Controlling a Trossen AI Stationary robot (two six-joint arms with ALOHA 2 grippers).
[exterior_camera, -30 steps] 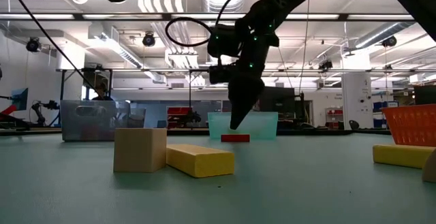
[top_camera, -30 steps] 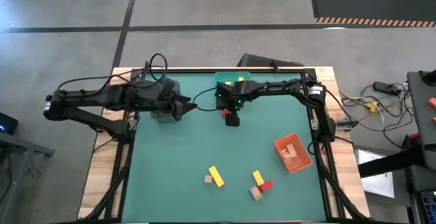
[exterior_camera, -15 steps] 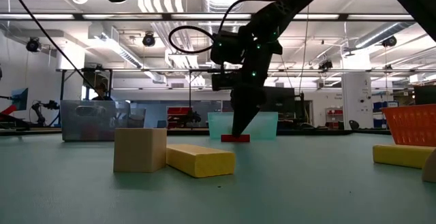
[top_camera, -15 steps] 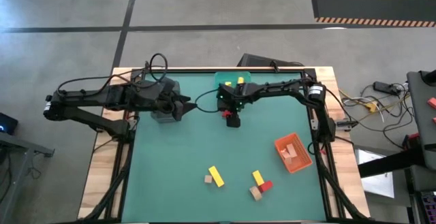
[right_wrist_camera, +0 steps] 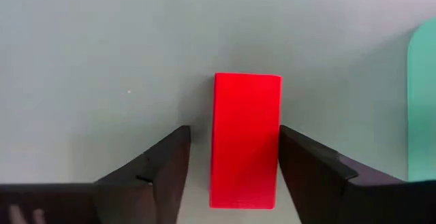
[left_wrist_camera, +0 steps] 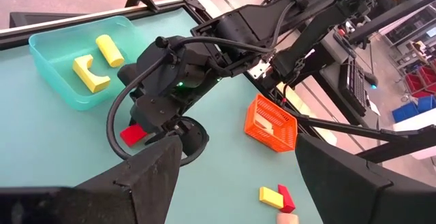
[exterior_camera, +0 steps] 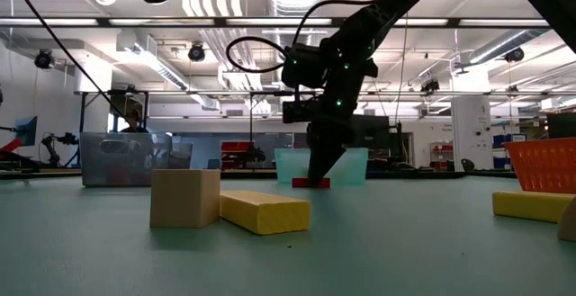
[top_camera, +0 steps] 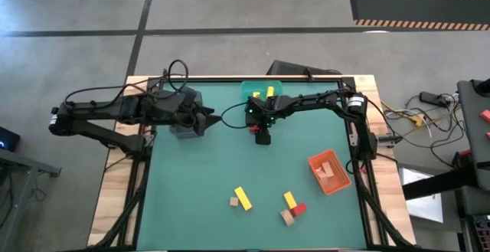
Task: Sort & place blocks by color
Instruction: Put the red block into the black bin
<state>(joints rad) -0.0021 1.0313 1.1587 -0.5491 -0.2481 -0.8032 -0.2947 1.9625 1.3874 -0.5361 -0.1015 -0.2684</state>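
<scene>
Green table (top_camera: 199, 175): red block (right_wrist_camera: 245, 139) between right gripper (right_wrist_camera: 231, 166) jaws, open, close beside both sides.

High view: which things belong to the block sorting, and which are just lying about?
Job:
- red block between the right gripper fingers
- loose blocks
- teal bin, orange bin, grey bin

Lying about:
- cables off the table
- left gripper, waiting

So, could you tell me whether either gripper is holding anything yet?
Not yet: the right gripper straddles the red block with a gap at only one long side; the left gripper is empty.
</scene>
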